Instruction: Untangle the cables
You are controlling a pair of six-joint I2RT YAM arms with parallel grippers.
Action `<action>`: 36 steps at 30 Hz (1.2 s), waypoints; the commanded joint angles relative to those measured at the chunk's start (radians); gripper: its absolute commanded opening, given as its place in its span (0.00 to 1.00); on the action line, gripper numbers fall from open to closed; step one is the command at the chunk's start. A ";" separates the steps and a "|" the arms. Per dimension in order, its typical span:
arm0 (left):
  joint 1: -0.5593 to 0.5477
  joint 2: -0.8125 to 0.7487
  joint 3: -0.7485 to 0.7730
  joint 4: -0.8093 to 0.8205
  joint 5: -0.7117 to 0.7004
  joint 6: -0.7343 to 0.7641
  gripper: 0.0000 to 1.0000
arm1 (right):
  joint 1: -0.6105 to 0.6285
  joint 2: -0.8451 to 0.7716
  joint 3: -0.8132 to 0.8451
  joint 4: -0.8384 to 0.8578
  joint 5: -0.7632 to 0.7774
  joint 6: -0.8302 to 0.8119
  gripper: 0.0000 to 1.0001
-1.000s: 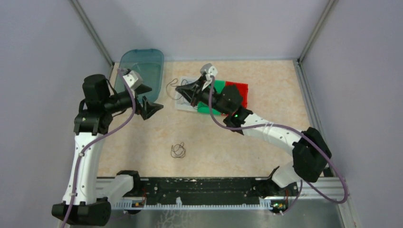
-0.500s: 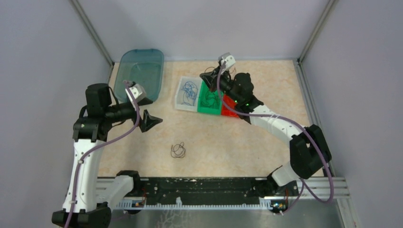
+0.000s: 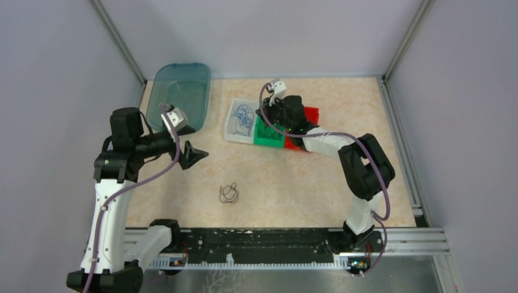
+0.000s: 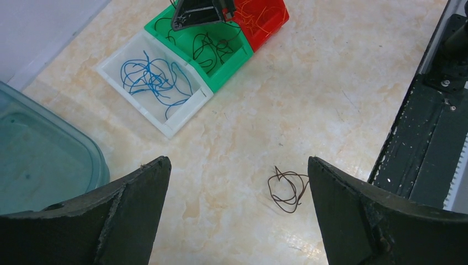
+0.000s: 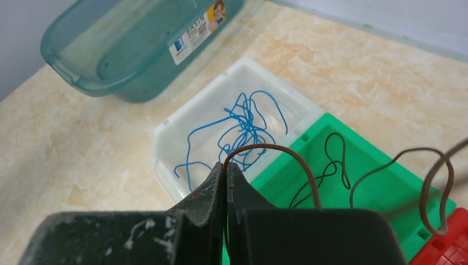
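Left gripper [image 4: 237,163]: jaws spread wide, nothing between them; in the top view, 8 o'clock from white bin [image 4: 187,113].
Right gripper [image 5: 226,168]: fingers pressed together, pinching brown cable [image 5: 270,146] above green bin [image 5: 386,187].
Loose cable [image 4: 287,190]: dark coil on table, 6 o'clock from white bin.
Blue cables [image 4: 154,80]: inside white bin.
Red-orange cables [image 4: 256,14]: inside red bin [image 4: 264,37].

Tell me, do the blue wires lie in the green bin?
No, the blue wires lie in the white bin, beside the green bin.
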 commanded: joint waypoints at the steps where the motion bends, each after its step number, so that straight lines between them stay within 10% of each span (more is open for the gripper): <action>1: -0.004 -0.017 -0.004 0.021 -0.006 0.023 1.00 | -0.011 0.028 0.083 0.027 -0.018 0.025 0.00; 17: -0.004 -0.019 -0.010 0.036 -0.020 0.044 1.00 | -0.051 0.150 0.152 -0.011 -0.095 0.139 0.01; 26: -0.003 -0.020 -0.011 0.039 -0.019 0.055 1.00 | -0.069 0.100 0.141 -0.119 -0.081 0.231 0.37; 36: -0.003 -0.018 -0.001 0.043 -0.004 0.046 1.00 | -0.069 0.035 0.194 -0.352 0.016 0.186 0.50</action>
